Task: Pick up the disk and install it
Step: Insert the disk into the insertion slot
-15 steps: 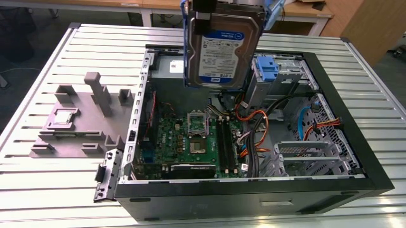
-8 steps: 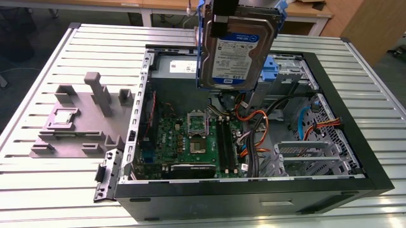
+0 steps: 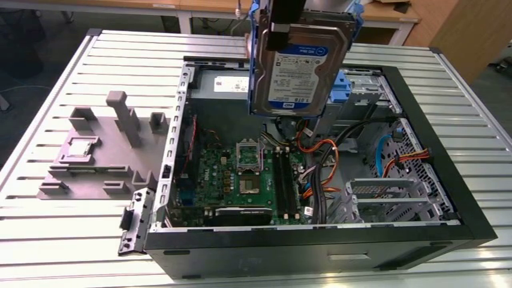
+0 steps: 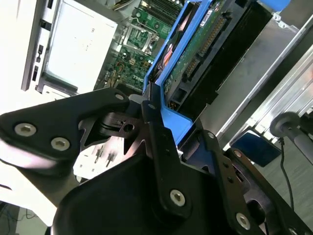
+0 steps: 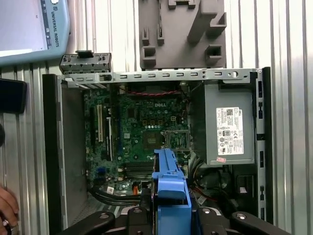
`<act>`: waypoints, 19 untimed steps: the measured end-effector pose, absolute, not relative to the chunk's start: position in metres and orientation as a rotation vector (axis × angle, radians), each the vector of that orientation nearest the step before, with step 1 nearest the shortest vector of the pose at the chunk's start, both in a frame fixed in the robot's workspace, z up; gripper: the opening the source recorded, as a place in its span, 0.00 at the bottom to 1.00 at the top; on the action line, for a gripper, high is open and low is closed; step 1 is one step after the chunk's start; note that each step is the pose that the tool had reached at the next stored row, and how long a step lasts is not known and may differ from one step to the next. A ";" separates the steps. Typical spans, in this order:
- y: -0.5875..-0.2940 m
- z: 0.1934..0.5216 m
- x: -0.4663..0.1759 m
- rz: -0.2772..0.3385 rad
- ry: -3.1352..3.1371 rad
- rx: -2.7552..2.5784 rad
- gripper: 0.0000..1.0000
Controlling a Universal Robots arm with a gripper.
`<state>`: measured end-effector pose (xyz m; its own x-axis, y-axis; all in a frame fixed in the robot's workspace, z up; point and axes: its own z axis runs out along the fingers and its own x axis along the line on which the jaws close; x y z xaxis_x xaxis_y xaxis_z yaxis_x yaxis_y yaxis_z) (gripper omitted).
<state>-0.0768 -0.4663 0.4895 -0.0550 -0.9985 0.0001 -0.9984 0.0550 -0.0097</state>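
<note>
A slatted metal counter [image 3: 64, 240] carries an open computer case [image 3: 320, 252] lying on its side. A grey fixture [image 3: 104, 150] stands just beside the case, on the exterior view's left. Inside the case lie a green motherboard [image 3: 240, 180] and, in the first wrist view, a grey power supply [image 5: 230, 122]. The disk [image 3: 298, 66] hangs upright in the air above the case's middle, label towards the exterior camera, blue rails round its edges. The end effector [image 4: 171, 122] is clamped on the disk's upper end, its black fingers [image 4: 156, 142] pressing the blue rail from both sides.
</note>
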 end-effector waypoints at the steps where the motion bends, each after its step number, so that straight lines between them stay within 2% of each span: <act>1: -0.468 0.489 -0.077 -0.011 2.277 -2.155 0.37; 19: -0.484 0.488 -0.065 -0.016 2.279 -2.157 0.37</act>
